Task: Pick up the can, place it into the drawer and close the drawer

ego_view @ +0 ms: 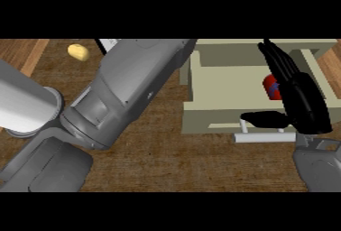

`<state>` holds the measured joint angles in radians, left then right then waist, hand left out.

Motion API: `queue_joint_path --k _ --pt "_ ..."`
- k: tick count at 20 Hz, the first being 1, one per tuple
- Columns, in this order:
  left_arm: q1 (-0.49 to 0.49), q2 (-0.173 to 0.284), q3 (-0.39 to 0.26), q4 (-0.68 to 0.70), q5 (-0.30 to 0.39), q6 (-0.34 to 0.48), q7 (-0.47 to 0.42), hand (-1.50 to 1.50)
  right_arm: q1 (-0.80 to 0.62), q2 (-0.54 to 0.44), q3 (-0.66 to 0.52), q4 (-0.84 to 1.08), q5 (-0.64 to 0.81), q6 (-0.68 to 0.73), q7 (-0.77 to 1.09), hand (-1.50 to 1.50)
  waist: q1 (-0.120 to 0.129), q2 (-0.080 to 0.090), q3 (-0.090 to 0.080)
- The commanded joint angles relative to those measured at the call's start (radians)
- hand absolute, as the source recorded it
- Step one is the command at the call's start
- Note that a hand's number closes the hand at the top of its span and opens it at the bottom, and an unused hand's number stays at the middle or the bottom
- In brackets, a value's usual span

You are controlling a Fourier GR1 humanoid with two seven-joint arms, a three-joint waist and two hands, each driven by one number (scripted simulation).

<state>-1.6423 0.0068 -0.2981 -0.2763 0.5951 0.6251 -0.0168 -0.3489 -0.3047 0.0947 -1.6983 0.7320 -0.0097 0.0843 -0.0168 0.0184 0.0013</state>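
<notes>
The cream drawer (226,110) stands pulled out at the right, with its pale bar handle (263,137) at the front. Inside it lies the red can (269,85), mostly hidden behind my right hand (303,97). That black hand is open, its fingers stretched straight over the drawer's right side and its thumb pointing left above the handle. My left forearm (126,90) crosses the middle of the view toward the top; its hand is out of sight beyond the upper edge.
A yellowish potato-like object (78,52) lies on the dark wooden counter at the upper left. A large grey cylinder of my own arm (23,106) fills the left edge. A lighter wooden strip (26,52) runs at the far left.
</notes>
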Motion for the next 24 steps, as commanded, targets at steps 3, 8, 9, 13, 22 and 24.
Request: queue_joint_path --k 3,8,9,13,22,24 --pt "0.033 0.05 0.024 -0.008 -0.002 -0.071 -0.004 -1.5 -0.112 0.022 0.046 0.278 0.153 -0.101 -0.067 -1.5 0.023 -0.003 0.0" --pt "0.005 0.054 0.032 -0.032 -0.021 -0.022 0.035 -1.5 -0.226 0.061 0.017 0.516 0.195 -0.216 -0.144 -1.5 0.032 -0.007 0.0" --pt "0.031 0.031 0.031 -0.054 -0.022 -0.016 0.041 -1.5 -0.233 0.105 0.046 0.526 0.244 -0.247 -0.095 -1.5 0.032 -0.012 -0.001" --pt "0.027 0.098 0.024 -0.067 -0.043 -0.033 0.07 -1.5 -0.345 0.129 0.005 0.734 0.29 -0.369 -0.123 -1.5 0.05 -0.007 0.0" --pt "0.116 0.146 0.005 -0.196 -0.058 -0.057 0.143 -1.5 -0.559 0.123 -0.107 1.079 0.33 -0.581 -0.14 -1.5 0.104 -0.008 0.0" --pt "0.136 0.187 -0.003 -0.219 -0.063 -0.09 0.182 -1.5 -0.593 0.109 -0.132 1.116 0.316 -0.612 -0.166 -1.5 0.105 -0.009 0.0"
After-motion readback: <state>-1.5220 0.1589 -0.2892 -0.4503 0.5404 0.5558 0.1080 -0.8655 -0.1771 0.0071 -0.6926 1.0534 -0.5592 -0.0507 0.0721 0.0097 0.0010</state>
